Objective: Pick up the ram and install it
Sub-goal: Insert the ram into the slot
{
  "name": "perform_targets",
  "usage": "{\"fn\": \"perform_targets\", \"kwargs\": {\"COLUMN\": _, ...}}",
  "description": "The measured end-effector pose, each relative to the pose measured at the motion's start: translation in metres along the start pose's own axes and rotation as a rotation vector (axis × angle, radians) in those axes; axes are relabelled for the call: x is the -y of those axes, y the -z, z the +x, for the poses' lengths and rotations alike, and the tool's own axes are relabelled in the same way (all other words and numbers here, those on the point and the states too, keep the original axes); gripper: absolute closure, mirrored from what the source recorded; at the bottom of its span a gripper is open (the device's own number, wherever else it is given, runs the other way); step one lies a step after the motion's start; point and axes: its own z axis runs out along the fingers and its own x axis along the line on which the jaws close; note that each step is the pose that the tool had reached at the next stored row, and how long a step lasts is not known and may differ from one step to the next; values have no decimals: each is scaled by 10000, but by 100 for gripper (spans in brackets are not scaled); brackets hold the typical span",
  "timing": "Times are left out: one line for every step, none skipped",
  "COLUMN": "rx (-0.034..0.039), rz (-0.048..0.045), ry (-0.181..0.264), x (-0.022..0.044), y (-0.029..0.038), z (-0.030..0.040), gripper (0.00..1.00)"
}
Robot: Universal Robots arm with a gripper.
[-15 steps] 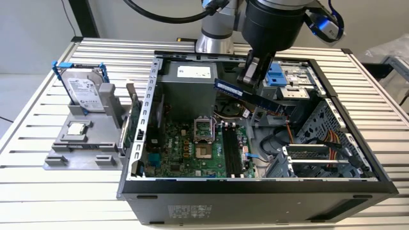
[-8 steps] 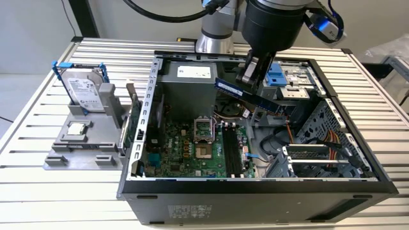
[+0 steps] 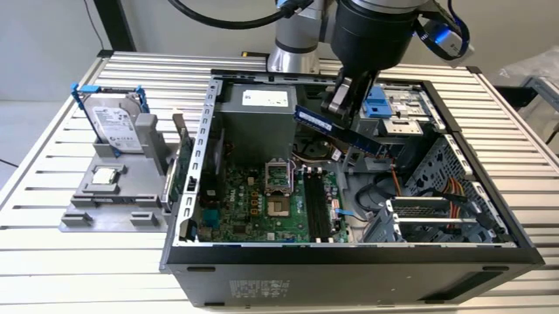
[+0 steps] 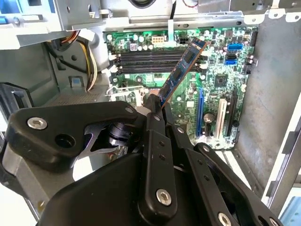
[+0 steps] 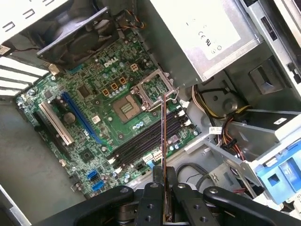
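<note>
You see the claw [image 3: 345, 108] closed narrow on the ram [image 3: 313, 119]. Its two black fingers [image 5: 154, 188] press on the two flat sides of the stick, so the jaws stand only as far apart as this thin board is thick. The ram hangs tilted in the air above the motherboard [image 3: 253, 203] and touches nothing on it. In the exterior view it is higher than the memory slots [image 3: 316, 209] of the motherboard and not yet in any of them. In the first wrist view you look along the edge of the ram [image 5: 163, 141], a thin line that crosses over these slots [image 5: 141, 141]. In the second wrist view the ram [image 4: 183, 70] stretches out from the claw [image 4: 153, 106] over the motherboard [image 4: 211, 80].
</note>
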Motion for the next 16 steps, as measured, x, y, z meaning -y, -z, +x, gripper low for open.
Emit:
{"fn": "perform_targets", "kwargs": {"rx": 1, "rz": 38, "ry": -699, "x": 0, "y": 0, "z": 0, "gripper": 100}}
{"fn": "perform_targets", "kwargs": {"rx": 0, "rz": 42, "ry": -768, "x": 0, "y": 0, "z": 0, "gripper": 100}}
{"fn": "perform_targets", "kwargs": {"rx": 1, "rz": 45, "ry": -835, "x": 0, "y": 0, "z": 0, "gripper": 100}}
{"fn": "perform_targets", "kwargs": {"rx": 0, "rz": 50, "ry": -909, "x": 0, "y": 0, "z": 0, "gripper": 100}}
{"fn": "perform_targets", "kwargs": {"rx": 1, "rz": 53, "ry": -979, "x": 0, "y": 0, "z": 0, "gripper": 100}}
{"fn": "perform_targets", "kwargs": {"rx": 0, "rz": 58, "ry": -1052, "x": 0, "y": 0, "z": 0, "gripper": 100}}
{"fn": "perform_targets", "kwargs": {"rx": 1, "rz": 61, "ry": -1122, "x": 0, "y": 0, "z": 0, "gripper": 100}}
{"fn": "perform_targets", "kwargs": {"rx": 1, "rz": 65, "ry": -1191, "x": 0, "y": 0, "z": 0, "gripper": 100}}
{"fn": "perform_targets", "kwargs": {"rx": 1, "rz": 69, "ry": -1261, "x": 0, "y": 0, "z": 0, "gripper": 100}}
{"fn": "perform_targets", "kwargs": {"rx": 1, "rz": 72, "ry": -1327, "x": 0, "y": 0, "z": 0, "gripper": 100}}
{"fn": "perform_targets", "kwargs": {"rx": 2, "rz": 76, "ry": -1394, "x": 0, "y": 0, "z": 0, "gripper": 100}}
{"fn": "perform_targets", "kwargs": {"rx": 1, "rz": 79, "ry": -1450, "x": 0, "y": 0, "z": 0, "gripper": 100}}
{"fn": "perform_targets", "kwargs": {"rx": 2, "rz": 82, "ry": -1509, "x": 0, "y": 0, "z": 0, "gripper": 100}}
{"fn": "perform_targets", "kwargs": {"rx": 1, "rz": 85, "ry": -1562, "x": 0, "y": 0, "z": 0, "gripper": 100}}
{"fn": "perform_targets", "kwargs": {"rx": 1, "rz": 88, "ry": -1619, "x": 0, "y": 0, "z": 0, "gripper": 100}}
{"fn": "perform_targets", "kwargs": {"rx": 1, "rz": 91, "ry": -1673, "x": 0, "y": 0, "z": 0, "gripper": 100}}
